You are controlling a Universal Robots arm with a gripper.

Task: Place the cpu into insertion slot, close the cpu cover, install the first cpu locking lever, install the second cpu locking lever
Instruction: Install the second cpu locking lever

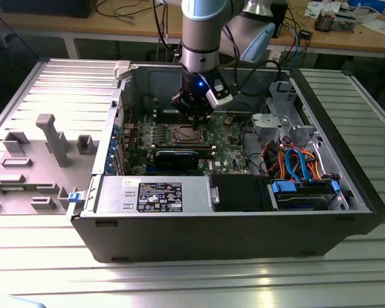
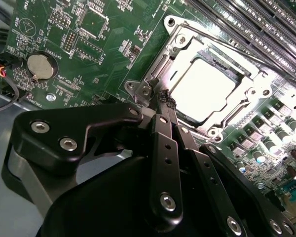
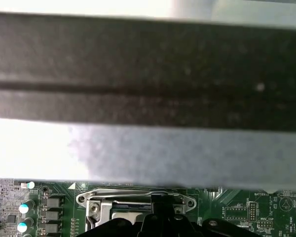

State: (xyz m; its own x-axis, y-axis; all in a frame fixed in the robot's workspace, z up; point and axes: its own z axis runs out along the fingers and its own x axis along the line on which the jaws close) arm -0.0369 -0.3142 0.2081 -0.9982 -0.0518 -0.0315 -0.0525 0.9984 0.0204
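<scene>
The cpu (image 2: 207, 91) lies in the insertion slot (image 1: 186, 133), its bright silver top showing through the window of the cpu cover (image 2: 185, 42), which lies flat over it. My gripper (image 2: 166, 101) is shut, its black fingertips pressed together just beside the corner of the cover's frame. A thin metal locking lever (image 2: 155, 69) runs along that side of the frame. In the exterior view the gripper (image 1: 192, 117) hangs just above the slot, at its far edge. In the first wrist view the cover (image 3: 138, 200) sits just past the gripper (image 3: 160, 213).
The green motherboard (image 1: 228, 138) lies inside an open computer case (image 1: 244, 231). A silver power supply (image 1: 170, 192) and a drive bay with orange and blue cables (image 1: 295, 163) stand nearer the front. Memory slots (image 2: 266, 29) and a coin battery (image 2: 41, 66) flank the socket.
</scene>
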